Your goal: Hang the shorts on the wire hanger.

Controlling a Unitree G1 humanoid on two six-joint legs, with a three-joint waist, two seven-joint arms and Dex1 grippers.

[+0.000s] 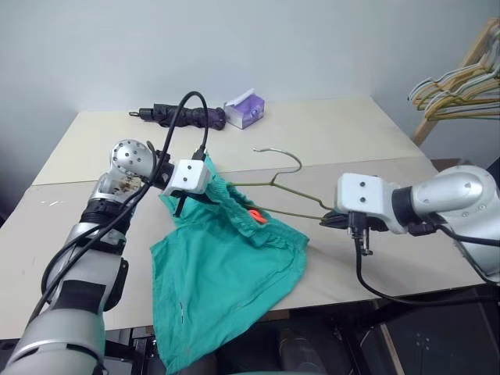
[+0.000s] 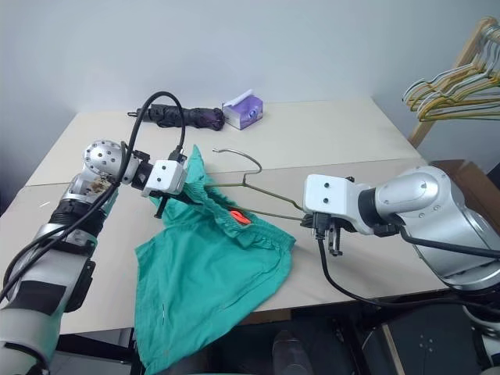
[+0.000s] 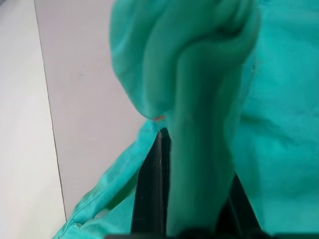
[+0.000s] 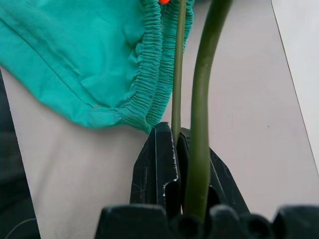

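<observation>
- Pale worktop (image 1: 351,141) before a grey wall.
- Shorts (image 1: 226,273), teal-green: lying at the near edge, one leg hanging over it; waistband lifted at its left end, orange-red tag (image 1: 256,216) showing.
- Wire hanger (image 1: 289,183): threaded into the waistband, hook upward.
- Left hand (image 3: 197,199): clamped on bunched waistband cloth.
- Right hand (image 4: 177,164): clamped on the hanger's right corner.
- Folded umbrella (image 1: 183,117), purple tissue box (image 1: 245,109): far side.
</observation>
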